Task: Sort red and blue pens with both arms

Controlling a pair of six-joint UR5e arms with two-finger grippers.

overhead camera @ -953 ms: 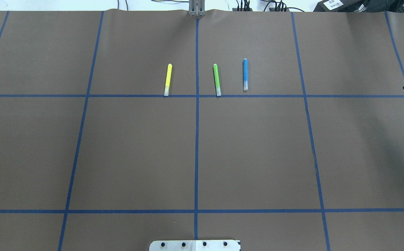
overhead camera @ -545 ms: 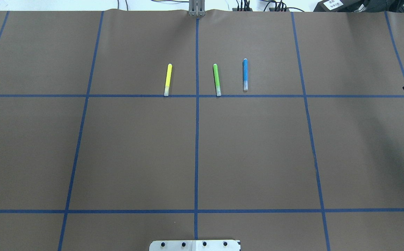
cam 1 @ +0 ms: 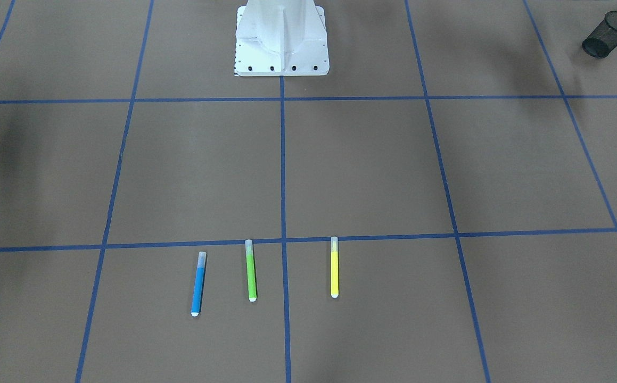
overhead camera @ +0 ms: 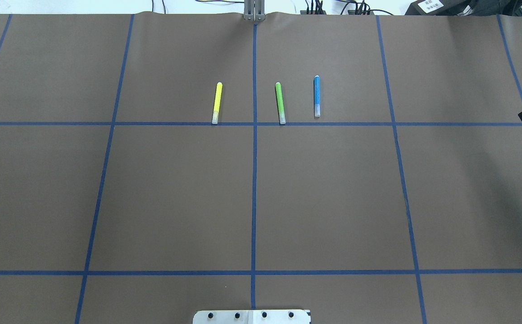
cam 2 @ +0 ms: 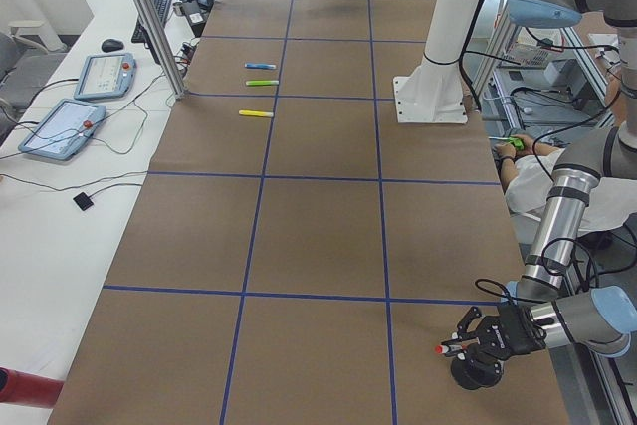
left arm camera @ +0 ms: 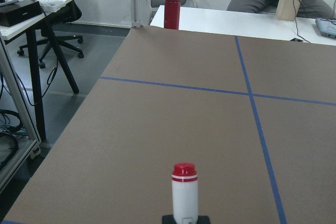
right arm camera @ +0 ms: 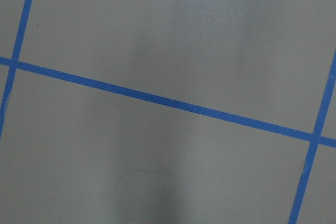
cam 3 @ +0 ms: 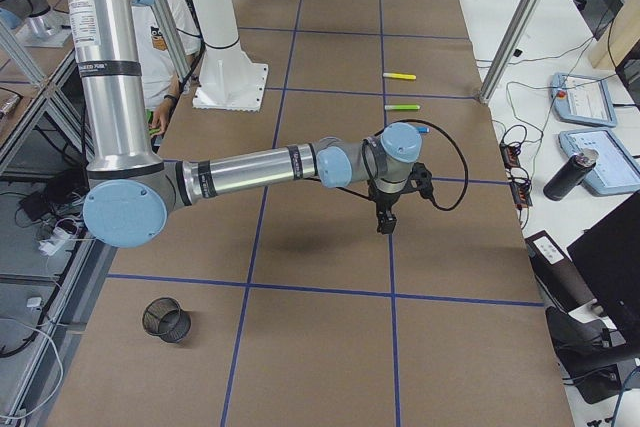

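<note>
Against the overhead view of a moment ago we find almost nothing changed: the yellow pen [overhead camera: 216, 102], the green pen [overhead camera: 280, 102] and the blue pen [overhead camera: 317, 96] lie exactly where they lay. At the right border the black tip of the right gripper [cam 3: 385, 222] has shifted only a trace.

Far to the left, outside that view, the left gripper [cam 2: 464, 346] hangs close over the left mesh cup [cam 2: 470, 377], near the robot-side edge of the worktop [overhead camera: 333, 189]. Its jaws are clamped on the marker [left arm camera: 185, 195], red cap foremost.

The three pens lie in a row in the far middle squares, well apart from every worktop edge, pale caps toward the robot. Yellow is left of the centre tape line [overhead camera: 254, 180], green and blue are right of it. Yellow and green touch the cross line; blue stops just short.

The right gripper points down above the worktop, not touching it and well to the right of the blue pen. We cannot tell how its jaws stand. The right mesh cup [cam 3: 167, 319] stands near the robot-side edge.

We count one marker, three pens (one of each colour), two mesh cups and two grippers
</note>
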